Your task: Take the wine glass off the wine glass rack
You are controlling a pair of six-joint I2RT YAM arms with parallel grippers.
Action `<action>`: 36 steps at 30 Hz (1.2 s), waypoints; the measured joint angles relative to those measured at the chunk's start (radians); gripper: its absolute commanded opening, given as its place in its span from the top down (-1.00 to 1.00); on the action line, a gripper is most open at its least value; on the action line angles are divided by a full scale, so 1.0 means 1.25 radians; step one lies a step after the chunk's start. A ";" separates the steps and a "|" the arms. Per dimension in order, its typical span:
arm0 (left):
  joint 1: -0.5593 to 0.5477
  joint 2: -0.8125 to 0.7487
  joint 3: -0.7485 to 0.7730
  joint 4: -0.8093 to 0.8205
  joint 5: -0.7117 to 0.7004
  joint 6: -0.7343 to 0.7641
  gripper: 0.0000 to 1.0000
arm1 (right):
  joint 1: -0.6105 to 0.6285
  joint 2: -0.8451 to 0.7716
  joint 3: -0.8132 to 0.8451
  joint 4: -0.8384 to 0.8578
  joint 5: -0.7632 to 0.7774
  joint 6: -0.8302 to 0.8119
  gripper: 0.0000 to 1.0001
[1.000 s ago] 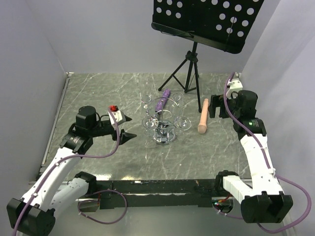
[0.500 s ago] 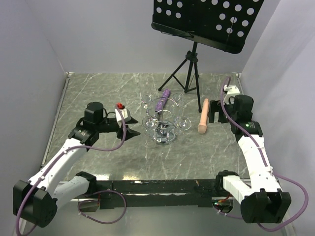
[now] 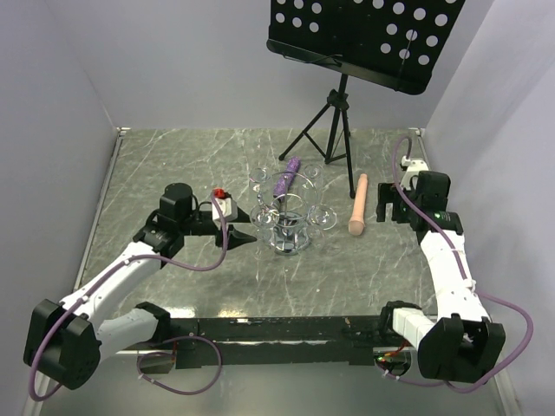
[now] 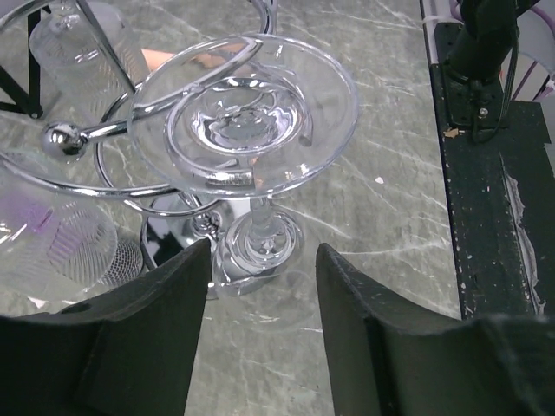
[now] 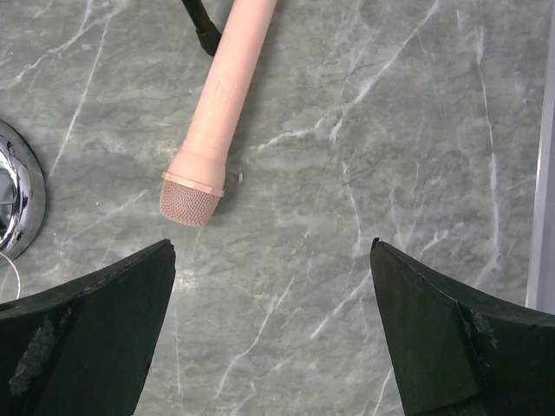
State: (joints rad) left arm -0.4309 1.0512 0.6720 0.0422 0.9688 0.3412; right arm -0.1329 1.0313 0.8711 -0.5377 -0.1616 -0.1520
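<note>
The chrome wine glass rack (image 3: pixel 279 213) stands mid-table with several clear glasses hanging upside down from its wire loops (image 4: pixel 87 134). In the left wrist view one wine glass (image 4: pixel 257 130) hangs by its round foot from a loop, stem and bowl (image 4: pixel 257 256) pointing down. My left gripper (image 3: pixel 246 229) is at the rack's left side. It is open, and its black fingertips (image 4: pixel 198 260) stand either side of that bowl with a gap on the right. My right gripper (image 3: pixel 388 204) hovers wide open over bare table at the right, holding nothing.
A pink microphone (image 5: pixel 218 104) lies right of the rack, just ahead of my right gripper. A purple microphone (image 3: pixel 284 178) lies behind the rack. A black tripod music stand (image 3: pixel 334 121) is at the back. The table's black front rail (image 4: pixel 486 217) is close by.
My left arm has reached right, up to the rack, and its jaws have narrowed around the hanging glass. The right arm has drifted slightly right, still wide open.
</note>
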 measured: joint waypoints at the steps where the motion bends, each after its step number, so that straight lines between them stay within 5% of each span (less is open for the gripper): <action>1: -0.002 0.003 0.000 0.006 0.002 -0.001 -0.10 | -0.001 0.000 0.002 -0.002 0.000 -0.001 -0.99; 30: -0.038 0.106 0.025 0.113 0.051 -0.017 0.07 | -0.024 -0.010 0.059 -0.086 -0.007 -0.017 -0.99; 36: -0.050 0.111 0.023 0.127 0.051 -0.013 0.27 | -0.025 -0.002 0.063 -0.097 -0.009 -0.018 -0.99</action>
State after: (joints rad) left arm -0.4934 1.1896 0.7013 0.2005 1.0321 0.3244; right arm -0.1642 1.0286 0.9497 -0.6590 -0.1734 -0.1741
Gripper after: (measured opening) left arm 0.413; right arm 0.996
